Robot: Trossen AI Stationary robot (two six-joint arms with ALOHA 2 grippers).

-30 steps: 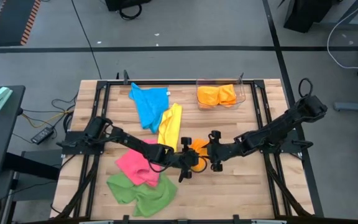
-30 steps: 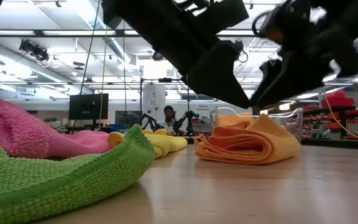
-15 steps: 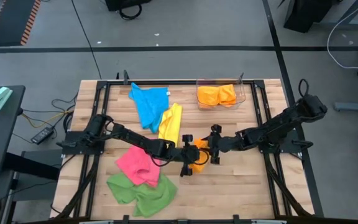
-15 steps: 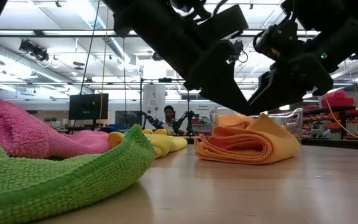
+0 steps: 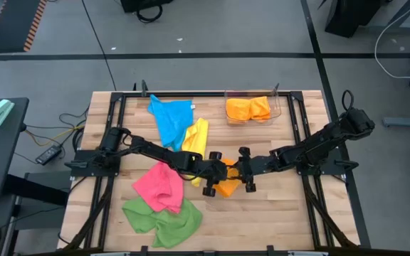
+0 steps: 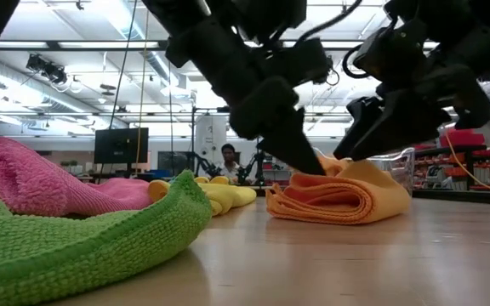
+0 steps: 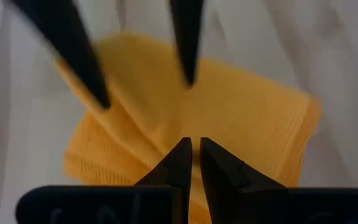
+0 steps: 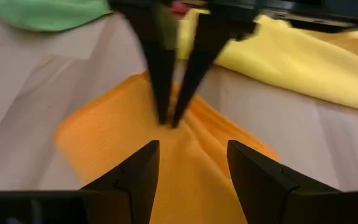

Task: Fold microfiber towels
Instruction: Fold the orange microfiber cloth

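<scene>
the folded orange towel (image 5: 225,179) is lying on the table (image 5: 276,213) near the middle, between the two arms. the left gripper (image 7: 191,149) is pressing down on its top layer, its jaws nearly closed and holding no cloth. the right gripper (image 8: 188,163) is hovering just above the same towel, its jaws apart and holding nothing. the risk is that the thin pinch is slipping off (microfiber is soft), or that it is catching two layers, so the fold is opening or dragging.
</scene>
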